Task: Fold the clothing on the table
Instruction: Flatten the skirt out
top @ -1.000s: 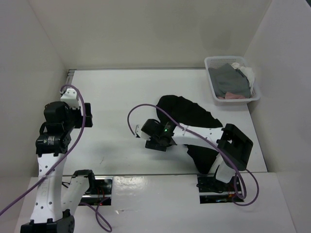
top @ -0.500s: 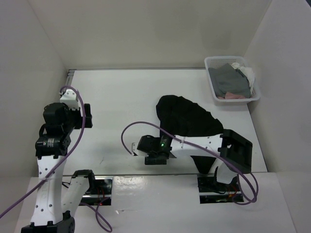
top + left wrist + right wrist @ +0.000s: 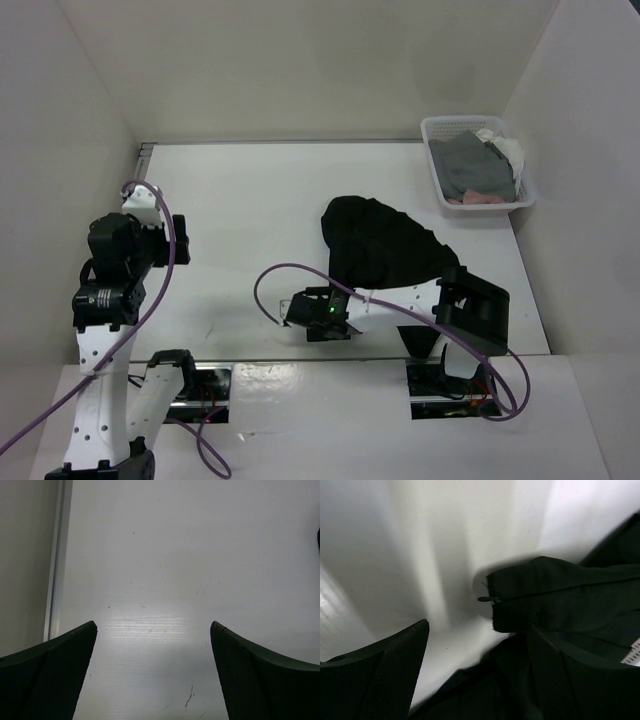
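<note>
The clothing (image 3: 385, 245), a black skirt, lies bunched on the table (image 3: 240, 190), nearer the arms than the basket (image 3: 430, 128) and to its left, not yet folded. The right gripper (image 3: 298, 314) hangs low past the skirt's edge, farther from the basket, jaws wide and pinching nothing; a zippered corner (image 3: 495, 600) lies just ahead. This looks like reaching for a corner; next it must close on that edge alone. The left gripper (image 3: 152, 630), wide and empty, hovers over bare tabletop well apart from the basket. Plain white walls enclose the table
</note>
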{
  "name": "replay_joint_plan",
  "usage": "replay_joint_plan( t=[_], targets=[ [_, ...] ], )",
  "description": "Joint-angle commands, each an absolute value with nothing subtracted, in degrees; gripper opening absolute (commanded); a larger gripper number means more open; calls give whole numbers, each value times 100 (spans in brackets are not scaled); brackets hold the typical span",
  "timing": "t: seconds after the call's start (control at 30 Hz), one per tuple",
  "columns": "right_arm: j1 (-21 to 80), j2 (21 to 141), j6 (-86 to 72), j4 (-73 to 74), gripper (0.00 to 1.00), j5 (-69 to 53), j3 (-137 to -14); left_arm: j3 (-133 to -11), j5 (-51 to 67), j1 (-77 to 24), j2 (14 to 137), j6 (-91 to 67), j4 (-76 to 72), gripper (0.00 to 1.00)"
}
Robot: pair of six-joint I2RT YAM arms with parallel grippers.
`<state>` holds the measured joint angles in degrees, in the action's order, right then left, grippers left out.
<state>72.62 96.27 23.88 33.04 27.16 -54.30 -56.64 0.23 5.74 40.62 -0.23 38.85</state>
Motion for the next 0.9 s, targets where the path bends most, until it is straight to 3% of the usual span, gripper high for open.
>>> replay_joint_plan(
  t=[0.0, 0.23, 0.7, 0.87],
  targets=[
    [7330, 9449, 2382, 2865, 83, 3207, -5405, -5643, 26, 563, 4008, -44, 3683, 100],
    [7330, 9404, 2435, 2470, 83, 3524, -5353, -5643, -26, 563, 3955, -44, 3683, 100],
    [7330, 9562, 2435, 2250, 54, 3656, -5300, -5643, -26, 563, 3902, -44, 3683, 100],
    [7330, 9615, 2435, 2197, 54, 3656, -5300, -5643, -26, 563, 3902, -44, 3683, 100]
  ],
)
